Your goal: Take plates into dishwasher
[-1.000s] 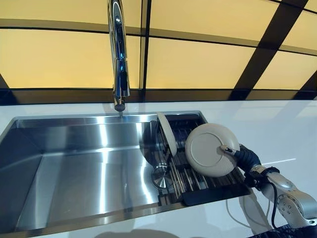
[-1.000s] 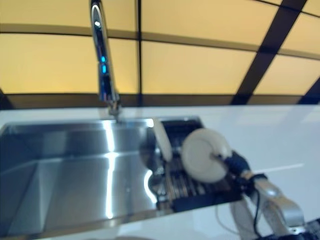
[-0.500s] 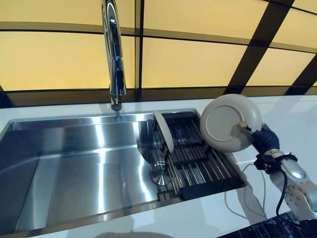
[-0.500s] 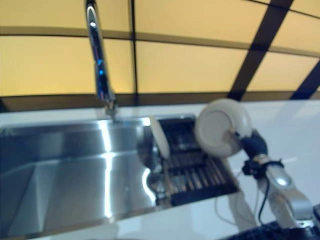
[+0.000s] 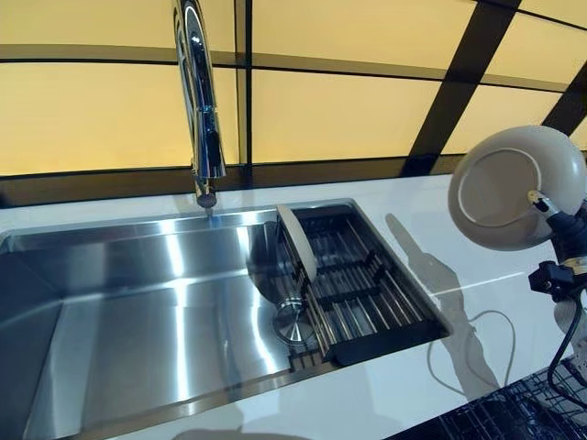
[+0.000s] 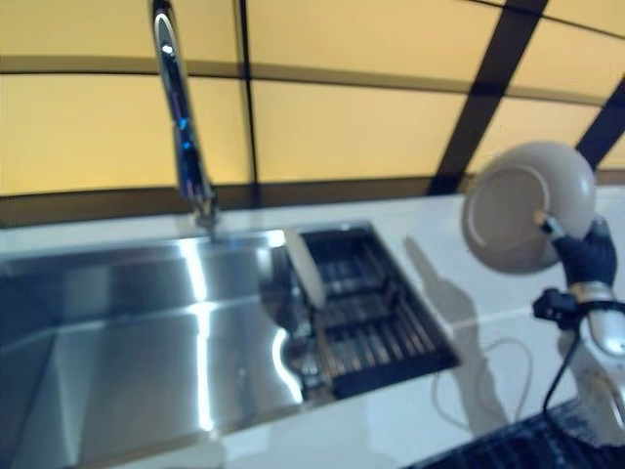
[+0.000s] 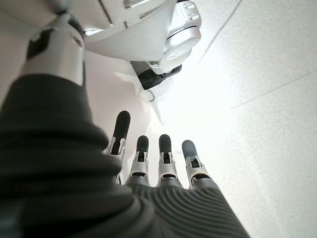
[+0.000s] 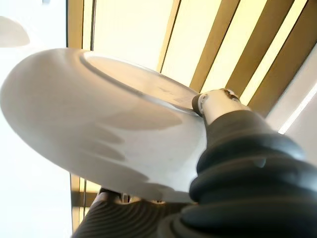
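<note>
My right hand (image 5: 570,234) is shut on a round beige plate (image 5: 514,188) and holds it on edge, high above the white counter to the right of the sink. The plate also fills the right wrist view (image 8: 94,124), with my thumb on its underside. A second beige plate (image 5: 296,243) stands on edge at the left end of the black drying rack (image 5: 367,293) in the sink. My left hand (image 7: 158,163) shows only in its wrist view, fingers straight, empty, hanging over a pale floor.
A steel sink (image 5: 138,312) with a tall chrome tap (image 5: 197,101) lies to the left of the rack. A round drain cover (image 5: 295,321) sits by the rack. A dark wire dishwasher rack (image 5: 495,417) shows at the lower right. White counter (image 5: 413,211) surrounds the sink.
My right hand has lifted the plate out of the drying rack and carried it up and to the right. The camera has turned a little to the right.
</note>
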